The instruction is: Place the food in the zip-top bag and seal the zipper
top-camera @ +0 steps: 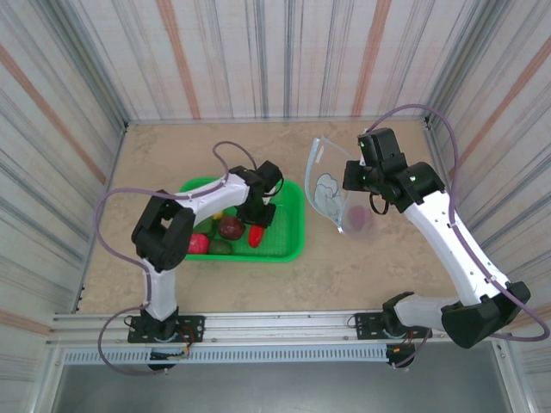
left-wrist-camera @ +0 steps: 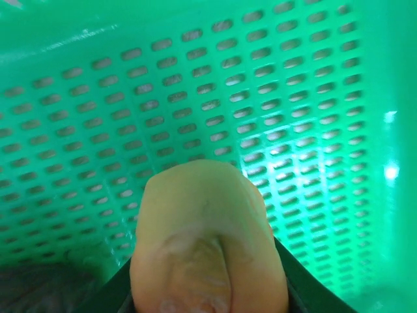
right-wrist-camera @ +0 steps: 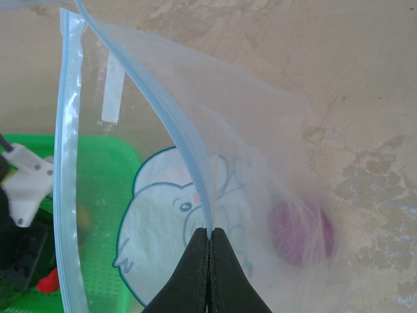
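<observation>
The left claw (top-camera: 260, 209) reaches down into the green basket (top-camera: 291, 250), which sits on the table (top-camera: 387, 275) in front of the left arm. In the left wrist view its dark fingers (left-wrist-camera: 114, 297) lie against both sides of a red pepper, so the claw is closed on that pepper, just above the basket's perforated floor.

More food lies in the basket beside this claw:
- a red piece (top-camera: 198, 243) at the left end
- a dark maroon one (top-camera: 230, 228) in the middle
- a green one (top-camera: 221, 248) just in front of the maroon one

The right claw (right-wrist-camera: 210, 235) is pinched tight on one lip of the bag (right-wrist-camera: 260, 163), right at the zipper (right-wrist-camera: 176, 124). From above, the bag (top-camera: 329, 194) stands to the right of the basket, near it but apart, with its mouth held open and facing the basket. The other lip of the zipper hangs free as a light blue strip on the left of the right wrist view. A cartoon figure is printed on the clear plastic.

A purple piece (right-wrist-camera: 301, 233) rests inside the bag at its low end, close to the table. It cannot be told whether the bag touches the table there. Part of the basket and a bit of red food show through the plastic.
</observation>
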Action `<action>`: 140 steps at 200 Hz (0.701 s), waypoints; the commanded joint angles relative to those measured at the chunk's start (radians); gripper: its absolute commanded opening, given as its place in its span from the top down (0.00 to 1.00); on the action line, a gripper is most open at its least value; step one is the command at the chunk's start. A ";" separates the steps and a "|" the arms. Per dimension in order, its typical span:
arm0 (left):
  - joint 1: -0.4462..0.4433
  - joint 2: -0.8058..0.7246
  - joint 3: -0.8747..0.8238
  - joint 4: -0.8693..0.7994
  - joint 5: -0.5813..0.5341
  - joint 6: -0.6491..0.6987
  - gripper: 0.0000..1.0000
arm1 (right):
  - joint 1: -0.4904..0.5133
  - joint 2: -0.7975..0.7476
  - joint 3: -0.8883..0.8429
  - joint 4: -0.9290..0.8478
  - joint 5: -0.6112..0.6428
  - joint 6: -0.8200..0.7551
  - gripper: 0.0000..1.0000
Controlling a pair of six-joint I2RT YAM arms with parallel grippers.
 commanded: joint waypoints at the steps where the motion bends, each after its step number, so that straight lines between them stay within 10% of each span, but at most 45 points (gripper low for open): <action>1: 0.024 -0.143 0.007 -0.033 0.028 -0.020 0.76 | -0.004 -0.034 -0.006 -0.009 -0.002 0.016 1.00; 70: 0.036 -0.375 0.068 0.189 0.354 -0.277 0.82 | -0.004 -0.035 -0.018 0.024 -0.035 0.052 1.00; 140: -0.044 -0.187 0.297 0.442 0.448 -0.487 0.87 | -0.004 -0.033 -0.040 0.046 -0.071 0.076 1.00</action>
